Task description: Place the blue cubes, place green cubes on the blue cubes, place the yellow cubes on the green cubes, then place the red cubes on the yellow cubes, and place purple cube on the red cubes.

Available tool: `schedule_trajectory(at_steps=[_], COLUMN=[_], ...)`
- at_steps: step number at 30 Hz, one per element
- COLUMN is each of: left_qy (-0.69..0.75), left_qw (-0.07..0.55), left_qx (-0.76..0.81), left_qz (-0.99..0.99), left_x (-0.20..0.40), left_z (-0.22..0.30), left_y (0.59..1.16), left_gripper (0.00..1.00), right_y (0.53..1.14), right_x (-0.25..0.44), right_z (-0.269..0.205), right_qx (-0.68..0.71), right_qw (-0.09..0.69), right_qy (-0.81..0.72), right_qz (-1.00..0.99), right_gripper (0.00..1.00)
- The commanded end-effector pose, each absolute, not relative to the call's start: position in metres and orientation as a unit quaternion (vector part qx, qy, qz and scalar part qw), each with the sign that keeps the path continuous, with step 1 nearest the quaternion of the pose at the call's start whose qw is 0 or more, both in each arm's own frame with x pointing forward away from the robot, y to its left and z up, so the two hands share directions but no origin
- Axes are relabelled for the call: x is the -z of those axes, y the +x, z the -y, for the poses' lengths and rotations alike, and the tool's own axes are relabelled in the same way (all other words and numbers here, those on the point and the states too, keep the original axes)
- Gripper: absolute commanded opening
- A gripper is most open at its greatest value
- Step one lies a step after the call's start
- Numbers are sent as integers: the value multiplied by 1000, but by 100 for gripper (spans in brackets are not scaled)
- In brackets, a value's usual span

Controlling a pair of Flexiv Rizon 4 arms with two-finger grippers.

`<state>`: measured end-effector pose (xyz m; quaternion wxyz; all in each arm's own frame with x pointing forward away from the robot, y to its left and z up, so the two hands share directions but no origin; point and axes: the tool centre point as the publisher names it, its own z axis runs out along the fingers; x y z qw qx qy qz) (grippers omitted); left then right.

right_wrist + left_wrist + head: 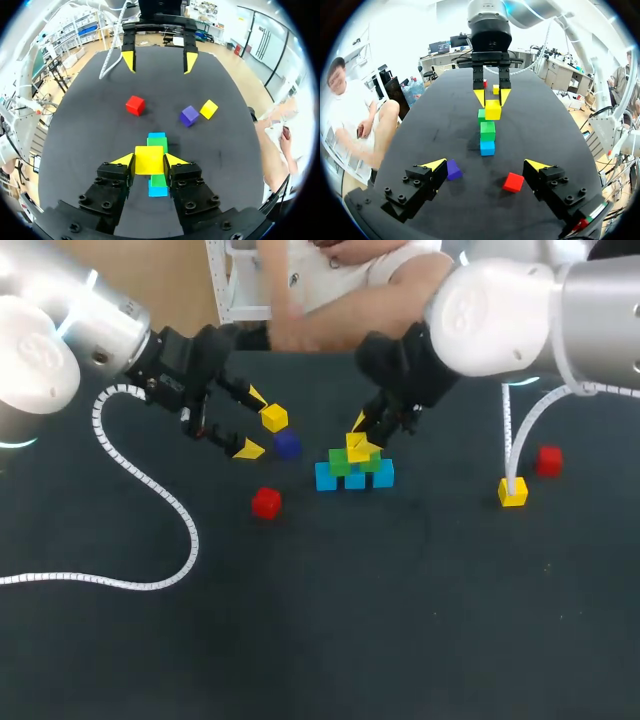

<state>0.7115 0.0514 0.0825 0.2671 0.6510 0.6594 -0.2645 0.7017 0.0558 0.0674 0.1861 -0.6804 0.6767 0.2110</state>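
Tool of the right arm [150, 161] clamps a yellow cube [149, 158] over the green cubes [159, 145]; left tool [485, 165] spread wide, empty, beside a purple cube [453, 170].

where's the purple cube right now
Head view: the purple cube sits left of the cube stack, right beside a loose yellow cube, near the open left gripper.

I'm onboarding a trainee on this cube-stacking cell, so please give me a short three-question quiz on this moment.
1. True or false: the right end effector is shut on a yellow cube over the green cubes.
2. How many red cubes lie unstacked? A one, B two, C three.
3. Fill in: the left end effector is ____ (open or shut).
Key: 1 true; 2 B; 3 open.
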Motion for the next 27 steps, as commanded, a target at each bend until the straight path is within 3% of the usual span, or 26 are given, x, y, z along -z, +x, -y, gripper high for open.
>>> schedule_trajectory(at_steps=[1,27], left_qy=[652,652], left_qw=[265,265], left_qx=[266,266], left_qz=[-659,-659], left_x=[-82,-82], left_z=[-52,-52], left_y=[714,714], left_gripper=[100,100], right_y=[690,701], right_x=[-71,-63], right_z=[-51,-60], right_qx=[-198,-203], right_qw=[210,200], right_qy=[-669,-664], right_qz=[-685,-691], right_gripper=[0,0])
